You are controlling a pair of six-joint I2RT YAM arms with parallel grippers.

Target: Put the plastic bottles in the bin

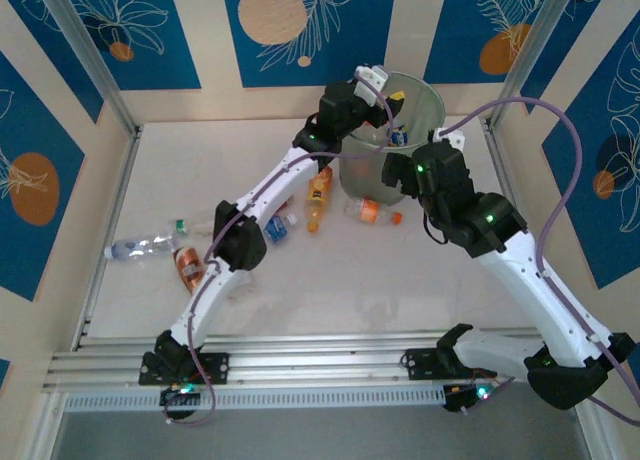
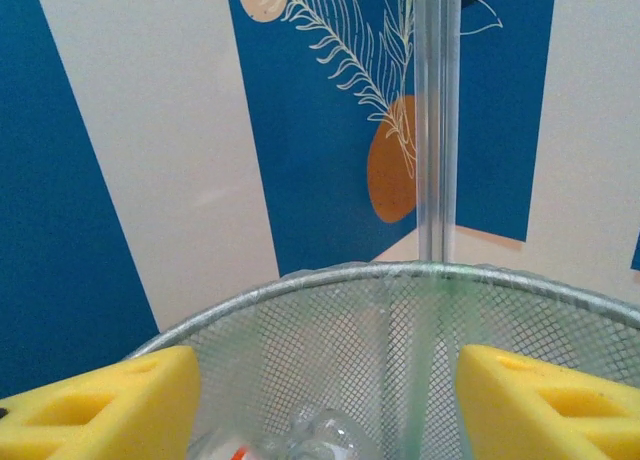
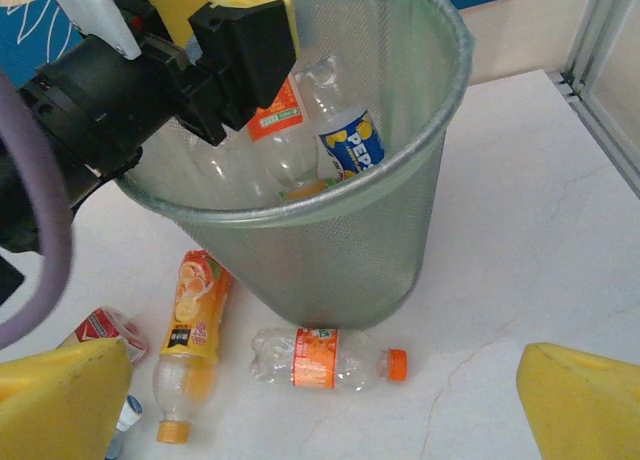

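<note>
The bin [image 1: 415, 105] is a grey-green mesh wastebasket at the back of the table. My left gripper [image 1: 372, 84] hangs over its left rim, open, yellow pads [image 2: 100, 415] apart with nothing between them. Under it a clear bottle [image 2: 320, 435] lies inside the bin [image 2: 400, 272]. In the right wrist view the bin [image 3: 340, 250] holds a blue-labelled bottle [image 3: 345, 140] and a red-labelled one [image 3: 275, 110]. My right gripper [image 3: 320, 400] stands open and empty, high above a clear orange-labelled bottle [image 3: 325, 358] lying at the bin's foot. A yellow-orange bottle [image 3: 190, 340] lies to its left.
More bottles lie on the table to the left: a blue-capped one [image 1: 278, 228], a red-labelled one [image 1: 188, 268] and a clear one [image 1: 140, 247]. A metal frame post [image 1: 525, 50] stands close behind the bin. The patterned walls enclose the table on three sides.
</note>
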